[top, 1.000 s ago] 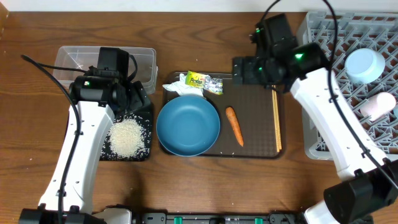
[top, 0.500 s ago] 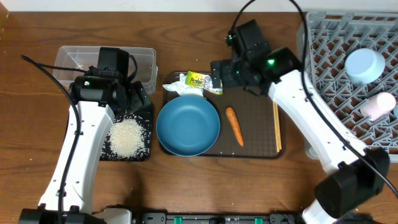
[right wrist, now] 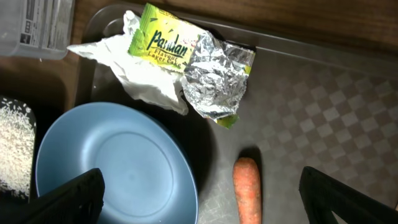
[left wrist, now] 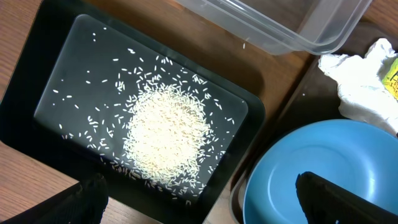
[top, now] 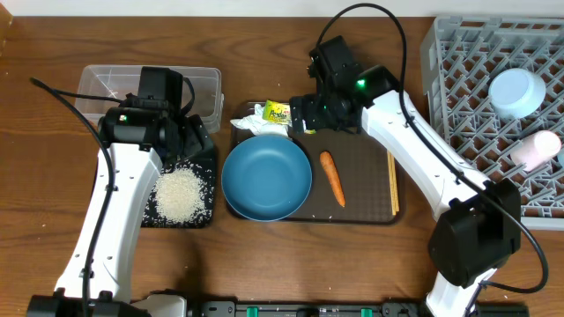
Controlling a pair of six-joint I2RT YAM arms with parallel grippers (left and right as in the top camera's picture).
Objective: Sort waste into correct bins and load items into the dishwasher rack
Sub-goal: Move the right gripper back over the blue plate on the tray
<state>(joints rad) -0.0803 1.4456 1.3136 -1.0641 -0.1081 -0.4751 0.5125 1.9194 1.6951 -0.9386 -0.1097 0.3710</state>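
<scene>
- Overhead, left half: tub [top: 99, 81] at upper left on the desk [top: 264, 53], black tray [top: 210, 220] just below it, touching or nearly so.
- Rice [top: 181, 194] heaped in the lower part of the black tray, loose grains around the heap.
- Left tool [top: 192, 136] above the upper end of the black tray, carrying nothing.
- Centre: brown tray [top: 361, 176] with the bowl [top: 266, 178] on its left part, the carrot [top: 331, 178] just right of the bowl, chopsticks [top: 393, 180] along the right edge.
- Tissue [top: 249, 121] and wrapper [top: 284, 114] side by side at the brown tray's upper left corner, above the bowl.
- Right tool [top: 298, 114] over the wrapper's right end.
- Right edge: rack [top: 458, 79] with the blue cup [top: 517, 92] near its top and the white cup [top: 536, 150] lying below that.
- Left wrist: left tool [left wrist: 199, 183] wide, empty, one finger at each bottom corner.
- Rice [left wrist: 165, 134] in mid frame on the black tray [left wrist: 37, 143]; tub [left wrist: 280, 25] at top, bowl [left wrist: 317, 168] at lower right, tissue [left wrist: 357, 87] at the right edge.
- Right wrist: right tool [right wrist: 202, 177] wide, empty, fingers at the bottom corners.
- Wrapper [right wrist: 186, 56] at top centre, foil side crumpled, partly over the tissue [right wrist: 143, 81].
- Bowl [right wrist: 118, 162] at lower left, carrot [right wrist: 247, 186] at bottom centre between the fingers, apart from both.
</scene>
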